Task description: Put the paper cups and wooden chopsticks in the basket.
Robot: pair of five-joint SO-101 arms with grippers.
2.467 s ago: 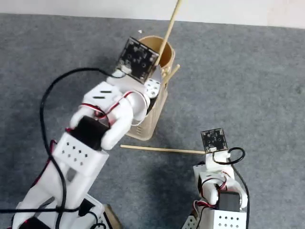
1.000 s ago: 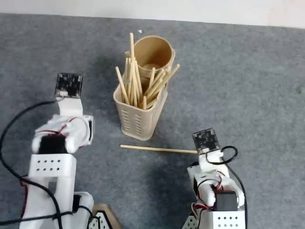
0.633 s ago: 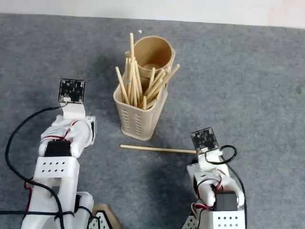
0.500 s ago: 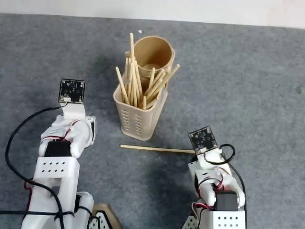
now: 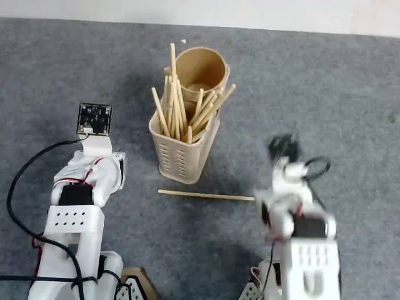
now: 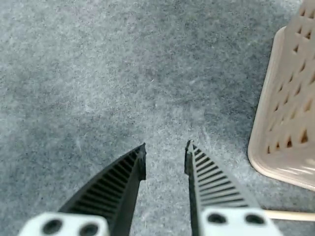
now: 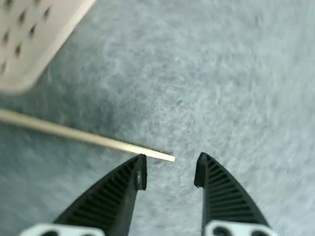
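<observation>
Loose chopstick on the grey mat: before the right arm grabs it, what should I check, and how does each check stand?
1. Right gripper open and empty: ok.
2. Loose chopstick tip lined up with the gap between its fingers: ok.
3. Gripper low enough to close on it: cannot tell.
4. Chopstick lying flat, apart from the basket: ok.
5. Left gripper open, empty, off to the basket's side: ok.
6. Basket upright, paper cup and other chopsticks in it: ok.
</observation>
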